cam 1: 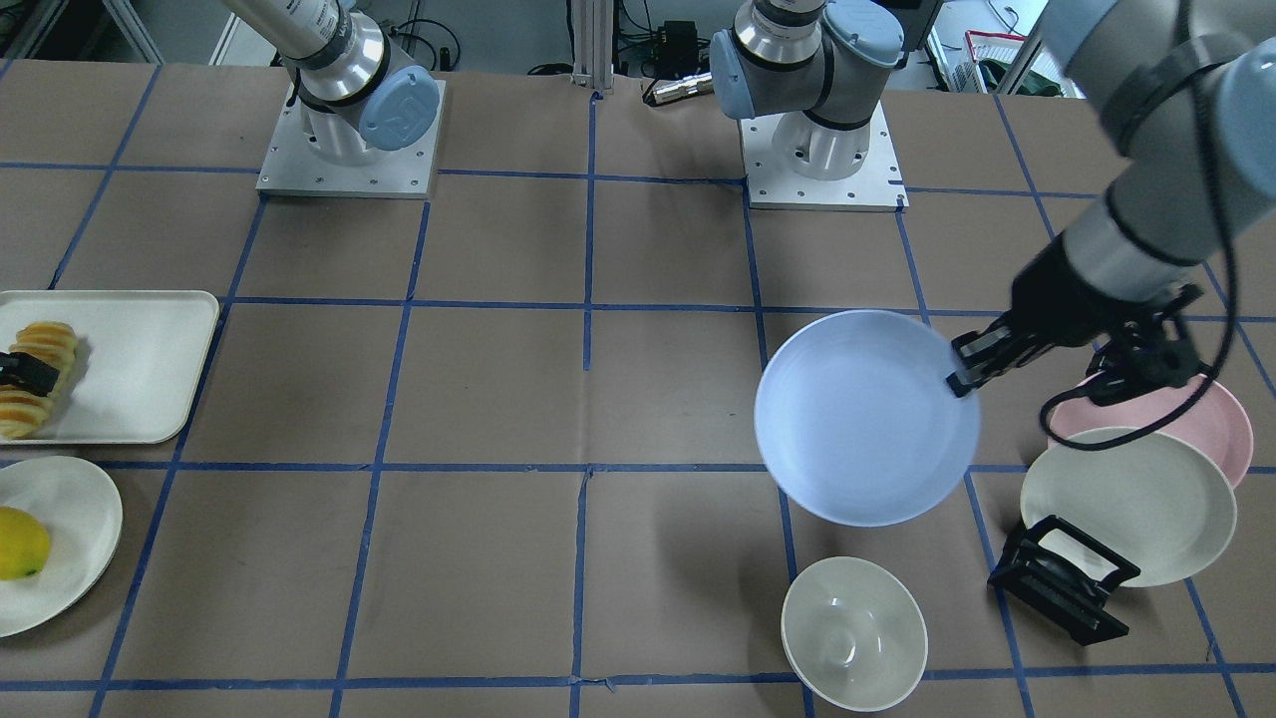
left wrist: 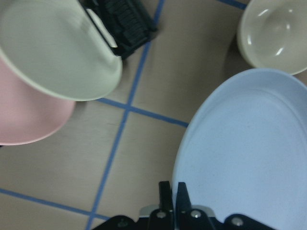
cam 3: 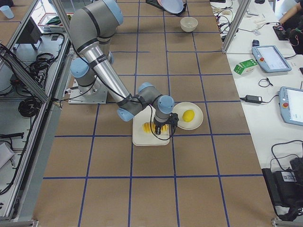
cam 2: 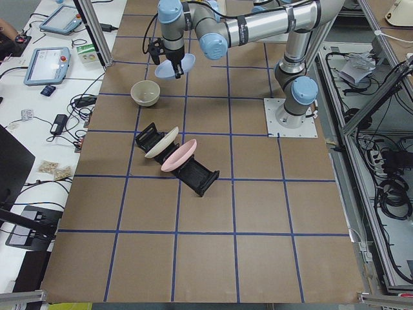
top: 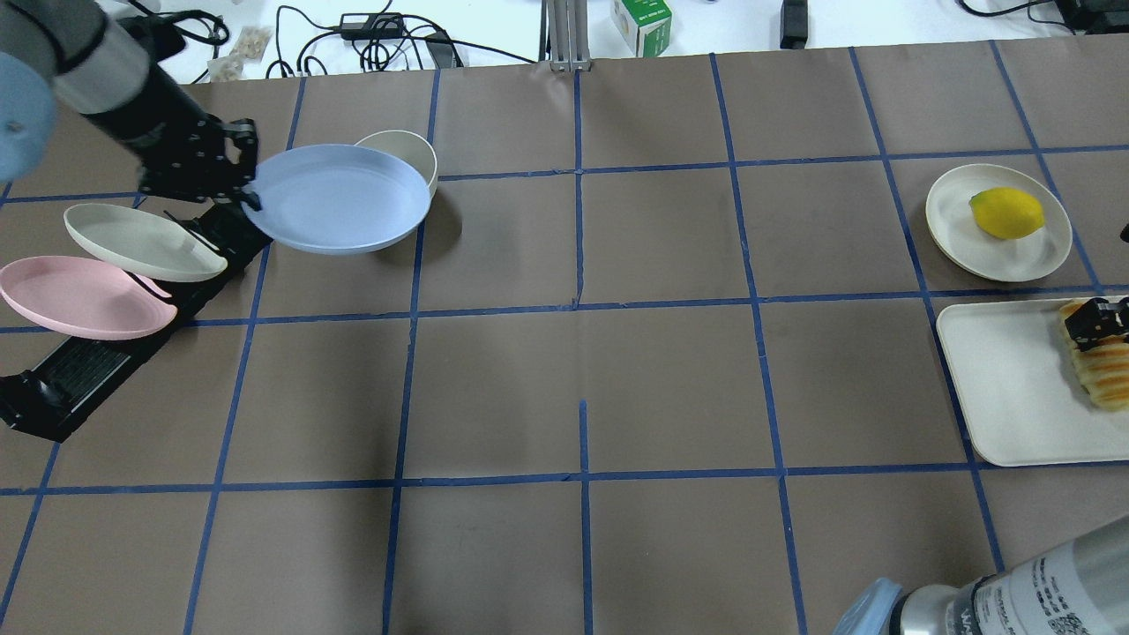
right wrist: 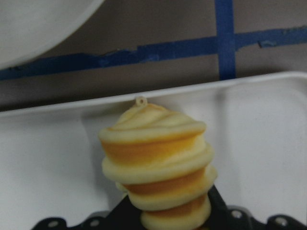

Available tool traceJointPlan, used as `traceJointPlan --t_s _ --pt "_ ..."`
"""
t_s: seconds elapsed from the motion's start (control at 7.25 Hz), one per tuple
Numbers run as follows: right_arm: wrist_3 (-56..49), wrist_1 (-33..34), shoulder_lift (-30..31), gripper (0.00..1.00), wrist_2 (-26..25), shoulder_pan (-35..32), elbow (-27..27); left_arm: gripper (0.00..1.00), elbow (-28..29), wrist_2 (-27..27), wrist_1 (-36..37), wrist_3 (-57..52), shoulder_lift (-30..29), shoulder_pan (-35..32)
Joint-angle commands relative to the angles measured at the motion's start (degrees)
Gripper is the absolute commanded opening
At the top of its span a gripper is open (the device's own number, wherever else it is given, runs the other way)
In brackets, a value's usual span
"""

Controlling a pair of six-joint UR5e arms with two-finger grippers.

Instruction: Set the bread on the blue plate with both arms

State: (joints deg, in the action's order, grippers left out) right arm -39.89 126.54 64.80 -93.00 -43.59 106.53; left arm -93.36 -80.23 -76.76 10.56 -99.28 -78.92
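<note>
The blue plate (cam 1: 867,419) hangs tilted above the table, over a cream bowl's edge in the overhead view (top: 340,198). My left gripper (cam 1: 962,369) is shut on its rim; the left wrist view shows the fingers (left wrist: 165,194) pinched on the plate's edge (left wrist: 249,153). The bread (cam 1: 35,344), a ridged orange-yellow loaf, lies on a white tray (cam 1: 140,359) at the table's other end. My right gripper (cam 1: 25,374) is down across the bread's middle and still closing on it; the right wrist view shows the loaf (right wrist: 158,163) between the fingers.
A black rack (cam 1: 1062,578) holds a cream plate (cam 1: 1126,504) and a pink plate (cam 1: 1211,419) beside the left gripper. A cream bowl (cam 1: 853,633) stands near the blue plate. A lemon (cam 1: 18,543) lies on a cream plate (cam 1: 70,519) next to the tray.
</note>
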Motion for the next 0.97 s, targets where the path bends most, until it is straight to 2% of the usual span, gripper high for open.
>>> traceJointPlan --t_s 0.0,0.28,0.55,0.83 --pt "0.2 -0.1 0.3 0.04 -1.8 0.0 -0.2 0.00 -8.0 5.3 14.7 10.7 -2.3 -9.5" --pt "0.3 -0.2 3.6 0.05 -1.4 -0.3 -1.1 0.00 -9.7 5.2 22.3 12.2 -5.8 -15.9" --pt "0.7 0.0 5.5 0.05 -0.9 -5.0 -2.5 0.00 -12.9 5.3 31.6 13.6 -10.0 -17.9" --pt "5.3 -3.4 8.1 0.05 -0.2 -8.3 -3.3 0.00 -13.7 6.3 32.2 14.1 -12.9 -19.2"
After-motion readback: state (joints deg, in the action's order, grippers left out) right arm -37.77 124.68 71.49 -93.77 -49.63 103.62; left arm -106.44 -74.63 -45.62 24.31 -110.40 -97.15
